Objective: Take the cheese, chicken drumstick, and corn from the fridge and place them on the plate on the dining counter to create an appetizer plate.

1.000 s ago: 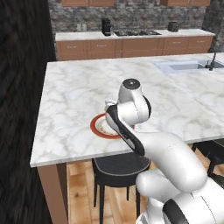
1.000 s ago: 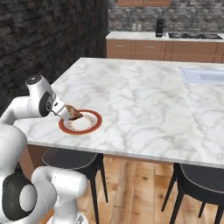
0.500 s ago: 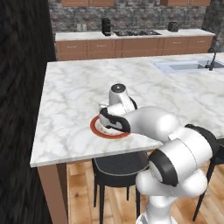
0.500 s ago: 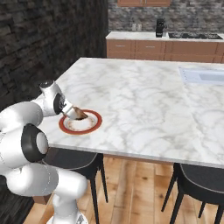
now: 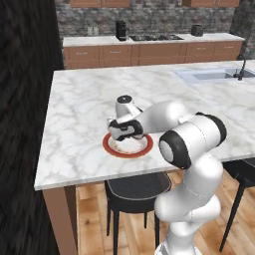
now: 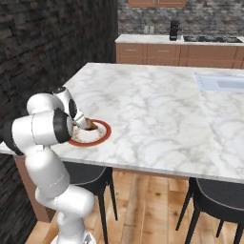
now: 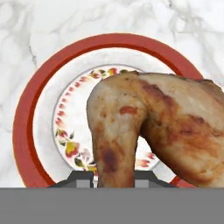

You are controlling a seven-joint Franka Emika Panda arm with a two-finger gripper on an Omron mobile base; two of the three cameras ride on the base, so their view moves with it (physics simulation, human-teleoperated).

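Left base view: the hand (image 5: 125,130) hovers over the plate (image 5: 110,147) near the marble surface's (image 5: 79,99) edge. Right base view: the chicken drumstick (image 6: 91,126) hangs above the plate. Hand view: fingers pinch the drumstick; no cheese or corn plated yet.

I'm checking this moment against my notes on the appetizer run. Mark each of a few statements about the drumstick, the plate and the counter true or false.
1. The gripper is closed on the chicken drumstick. True.
2. The drumstick is over the plate. True.
3. The plate has a blue rim. False: the rim is red-orange, with a ring of small flowers inside it.
4. Cheese and corn already lie on the plate. False: the part of the plate that shows is bare.
5. The plate sits near the edge of the dining counter, above a dark stool. True.
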